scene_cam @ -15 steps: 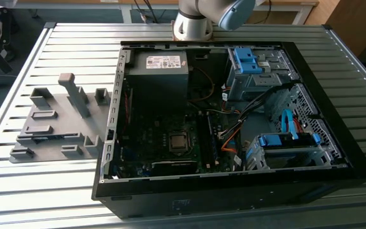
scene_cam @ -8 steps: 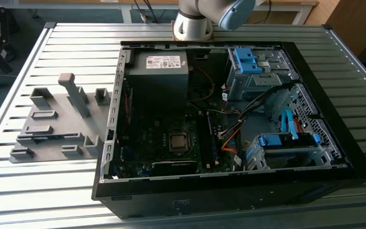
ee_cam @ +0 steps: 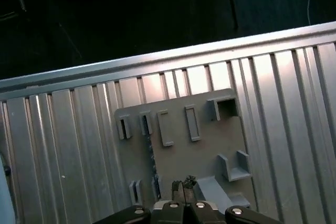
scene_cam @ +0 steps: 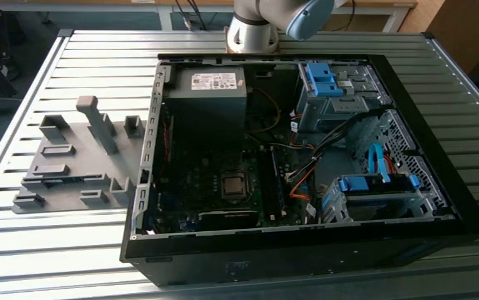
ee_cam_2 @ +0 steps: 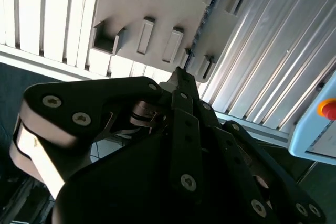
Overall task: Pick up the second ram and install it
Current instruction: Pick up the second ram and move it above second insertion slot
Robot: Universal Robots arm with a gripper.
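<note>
Gripper: in both wrist views we see it hanging above the grey fixture tray, touching nothing. The jaws look drawn together with nothing between them, so we log it as clenched and empty.

Second ram: it stands on its long edge in a narrow slot of the fixture tray. In the first wrist view we see it edge-on as a thin dark toothed line. In the second wrist view it runs as a slim dark strip between two pairs of small holders. It is apart from the gripper and has not been lifted.

Layout, exterior view: the fixture tray lies flat on the slatted metal table, just beside the computer case on the exterior view's left. We note several low blocks and one tall post rising from the tray.

The case lies on its side with the cover off. Inside we see the power supply at the far end, the motherboard below it, and blue drive brackets toward the exterior view's right.

The arm's base stands on the table at the far side, behind the case.
</note>
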